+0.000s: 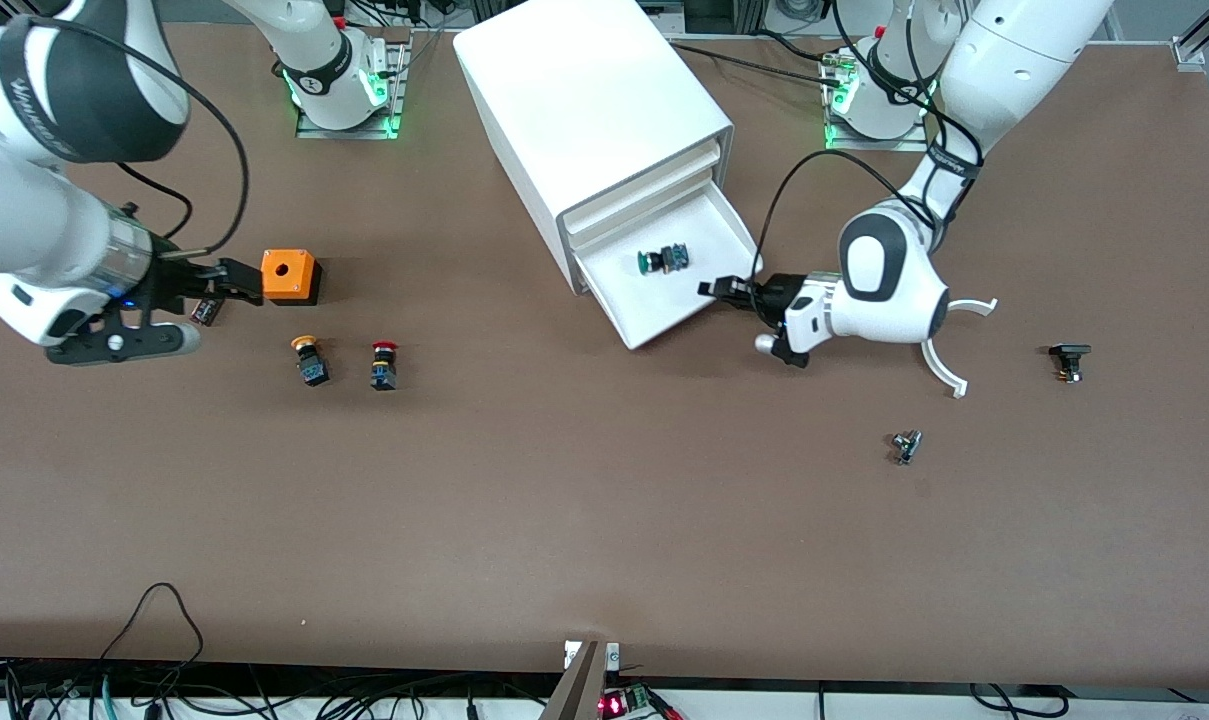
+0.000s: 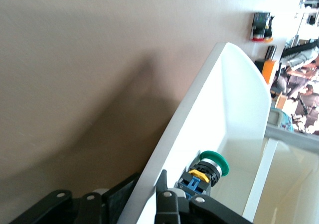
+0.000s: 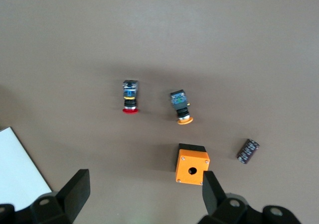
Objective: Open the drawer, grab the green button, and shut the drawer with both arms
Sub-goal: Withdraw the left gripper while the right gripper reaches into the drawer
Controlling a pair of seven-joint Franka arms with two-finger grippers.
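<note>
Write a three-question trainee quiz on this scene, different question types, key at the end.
1. True or false: the drawer is pulled out.
2. Which cap colour lies in the drawer? A red, B green, C yellow.
3. Fill in: the left hand is at the drawer's ____.

Key
1. True; it sticks out of the cabinet.
2. B, the button.
3. Rim. The right hand, fingers apart, waits over the table near the orange box.

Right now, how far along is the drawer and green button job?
Done: the drawer is pulled open, the green button lying in it. In hand: the left gripper grips the drawer's side wall. Left: lifting the button out and closing the drawer. The right gripper hangs open by the orange box, holding nothing.
</note>
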